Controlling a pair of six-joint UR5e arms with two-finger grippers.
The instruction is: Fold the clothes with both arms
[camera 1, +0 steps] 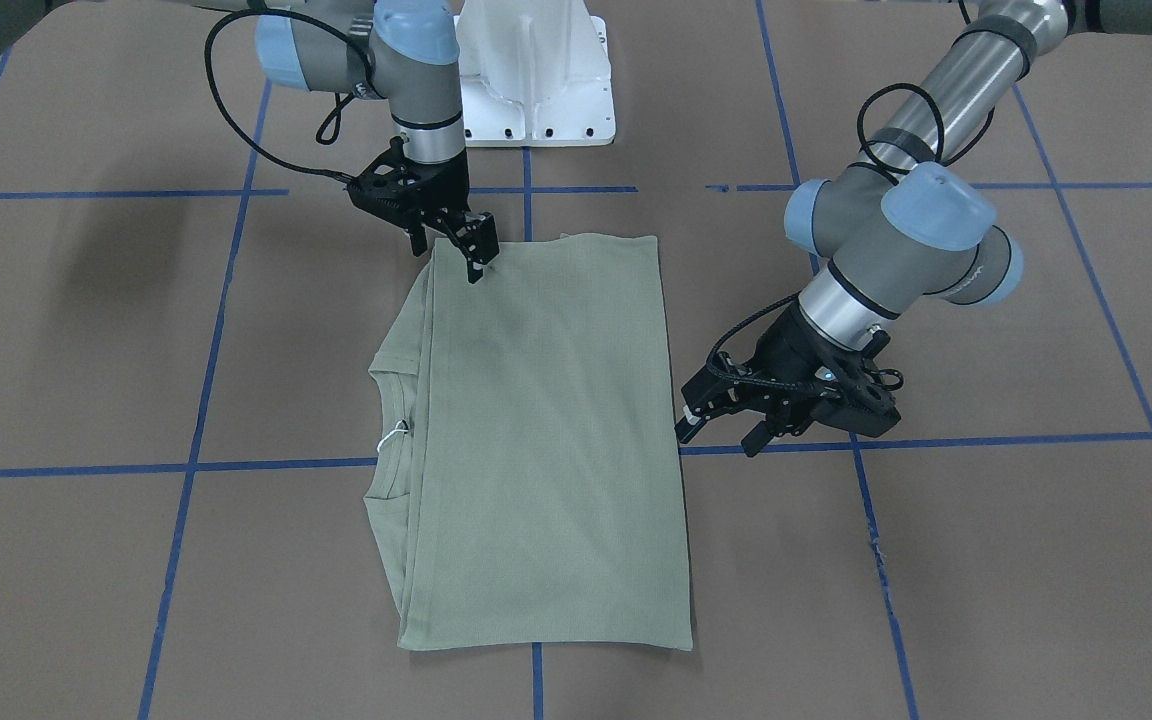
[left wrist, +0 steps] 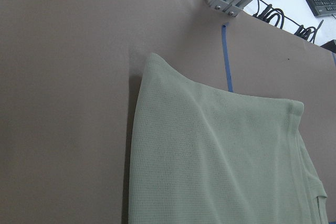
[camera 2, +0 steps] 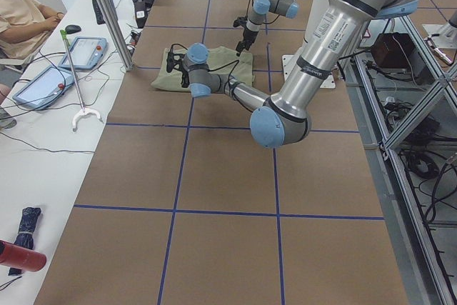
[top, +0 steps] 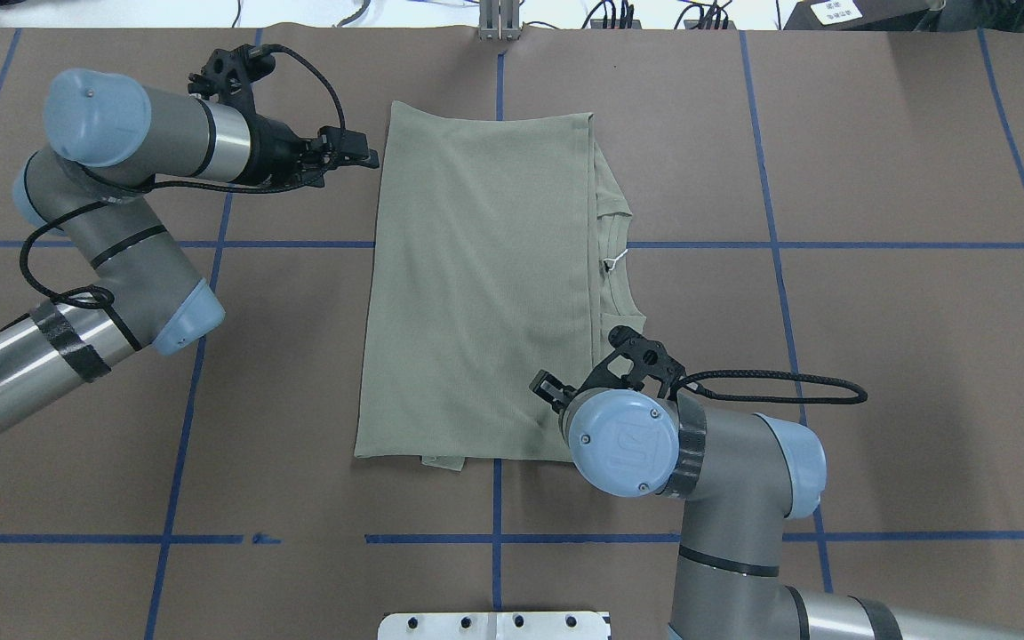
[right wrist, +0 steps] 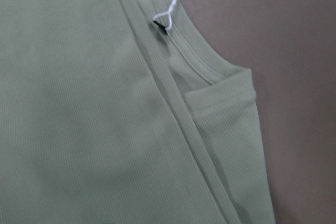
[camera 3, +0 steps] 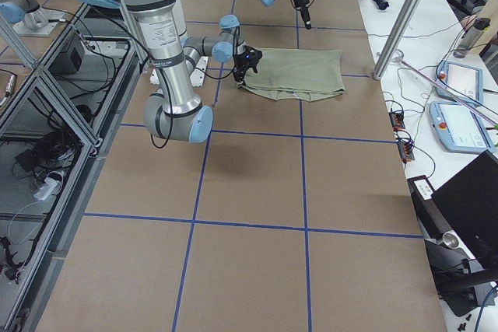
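Shirt (camera 1: 546,440) is lying folded into a long rectangle in the middle of the brown tabletop (camera 1: 986,560), its neckline and white tag string (camera 1: 394,433) peeking out along the edge on the robot's right. The right tool (camera 1: 451,250) is sitting over the corner nearest the robot's base, fingers apart and gripping nothing. The left tool (camera 1: 721,432) is hanging wide open just beside the opposite long edge, also empty.

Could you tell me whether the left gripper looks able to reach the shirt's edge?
Probably yes: the left gripper hovers open just beside the shirt, with only bare table between them.
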